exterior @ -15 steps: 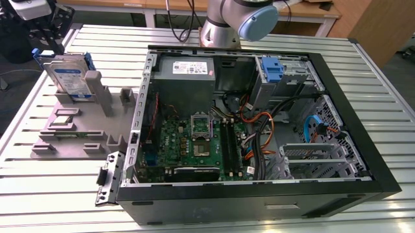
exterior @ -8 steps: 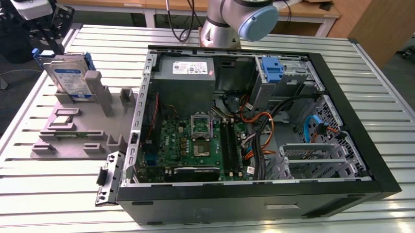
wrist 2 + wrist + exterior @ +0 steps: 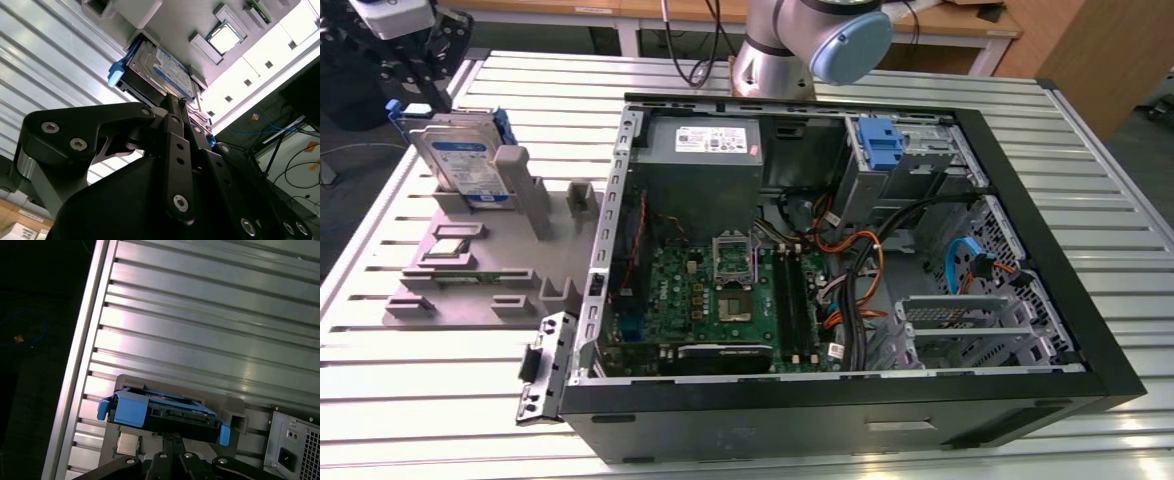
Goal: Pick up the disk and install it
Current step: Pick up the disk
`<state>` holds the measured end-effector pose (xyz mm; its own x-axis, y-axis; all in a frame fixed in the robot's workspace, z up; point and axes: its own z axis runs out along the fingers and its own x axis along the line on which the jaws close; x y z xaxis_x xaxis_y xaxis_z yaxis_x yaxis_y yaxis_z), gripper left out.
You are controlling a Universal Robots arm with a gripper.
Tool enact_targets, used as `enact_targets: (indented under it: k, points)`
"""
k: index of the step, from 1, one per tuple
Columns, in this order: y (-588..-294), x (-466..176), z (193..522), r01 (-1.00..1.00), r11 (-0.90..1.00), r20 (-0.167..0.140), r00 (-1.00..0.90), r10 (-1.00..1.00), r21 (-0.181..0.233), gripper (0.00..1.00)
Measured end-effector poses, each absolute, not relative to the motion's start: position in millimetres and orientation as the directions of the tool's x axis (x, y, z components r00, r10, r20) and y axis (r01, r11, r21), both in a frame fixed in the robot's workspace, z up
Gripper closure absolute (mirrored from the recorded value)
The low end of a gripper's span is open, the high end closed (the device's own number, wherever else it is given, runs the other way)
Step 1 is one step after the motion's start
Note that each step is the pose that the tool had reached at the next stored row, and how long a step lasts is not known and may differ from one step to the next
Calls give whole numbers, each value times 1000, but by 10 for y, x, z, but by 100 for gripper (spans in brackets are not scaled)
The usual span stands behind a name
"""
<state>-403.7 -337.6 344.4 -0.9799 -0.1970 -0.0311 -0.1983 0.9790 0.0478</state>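
Note:
The disk (image 3: 464, 160) is a silver drive with a blue-and-white label and a blue frame. It stands on edge in a slot of the grey holder (image 3: 520, 250) on the exterior view's left. My gripper (image 3: 424, 95) hangs just above the disk's top edge, at the table's far corner. In the second wrist view its black fingers meet at the gripper's tip (image 3: 176, 102), right at the disk (image 3: 165, 70). The first wrist view shows the disk (image 3: 165, 412) edge-on, with the gripper (image 3: 172, 440) shut and nothing between its fingers.
An open black computer case (image 3: 1067, 300) lies on the slatted metal table to the exterior view's right of the holder. It contains a motherboard, cables, a grey power supply (image 3: 707, 140) and a blue bracket (image 3: 881, 145) in the far drive bay. A processor chip (image 3: 447, 248) rests on the holder.

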Motion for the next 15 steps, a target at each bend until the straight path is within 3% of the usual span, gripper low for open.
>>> enact_targets:
  k: [15]
  points:
    - [-3376, -4037, 3444, -237, 970, -31, -971, -236, 48, 89]
